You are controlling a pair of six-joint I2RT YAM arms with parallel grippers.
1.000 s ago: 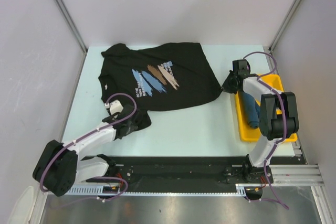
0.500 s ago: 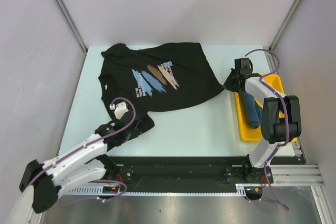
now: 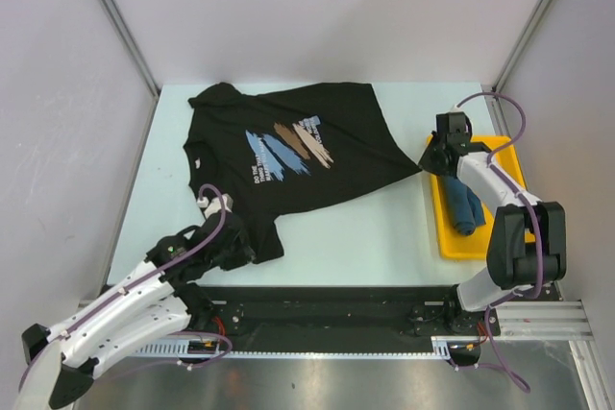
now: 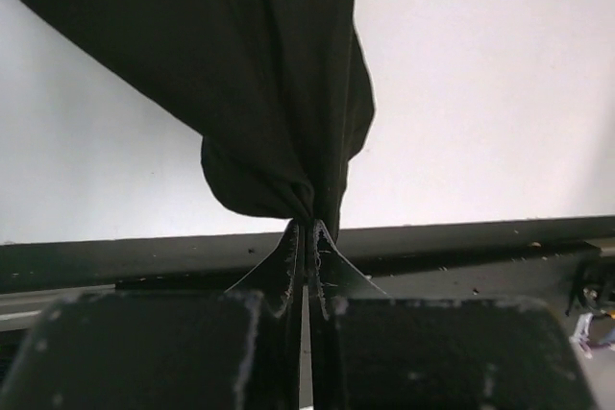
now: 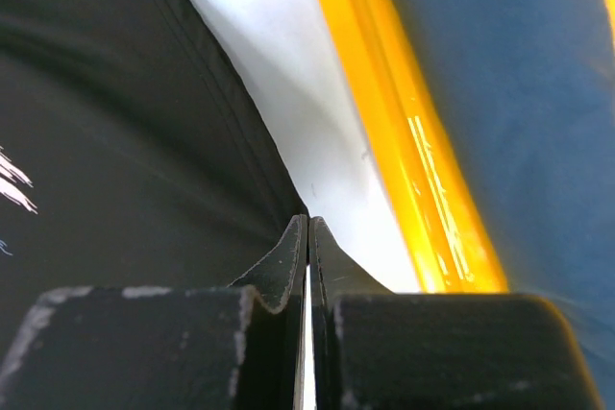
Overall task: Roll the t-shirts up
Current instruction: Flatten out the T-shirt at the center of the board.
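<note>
The black t-shirt [image 3: 317, 156] lies spread on the white table, its brush-stroke print facing up. My left gripper [image 3: 246, 249] is shut on the shirt's near left corner; the left wrist view shows black cloth [image 4: 269, 64] bunched at the closed tips of that gripper [image 4: 307, 228]. My right gripper [image 3: 425, 162] is shut on the shirt's right corner, which is drawn out to a point. In the right wrist view the black cloth [image 5: 115, 141] ends at the closed tips of that gripper [image 5: 308, 223]. The teal-blue t-shirt [image 3: 465, 204] lies bundled in the yellow tray [image 3: 502, 149].
The yellow tray's rim [image 5: 404, 122] runs close beside my right gripper, with the teal cloth [image 5: 519, 93] behind it. A black rail [image 3: 336, 304] lines the table's near edge. Bare table [image 3: 356, 228] shows between the shirt and the rail. Walls close in both sides.
My left gripper has shut on the shirt's near corner and drawn it toward the near edge. The right gripper has moved right with its corner, stretching the shirt.
</note>
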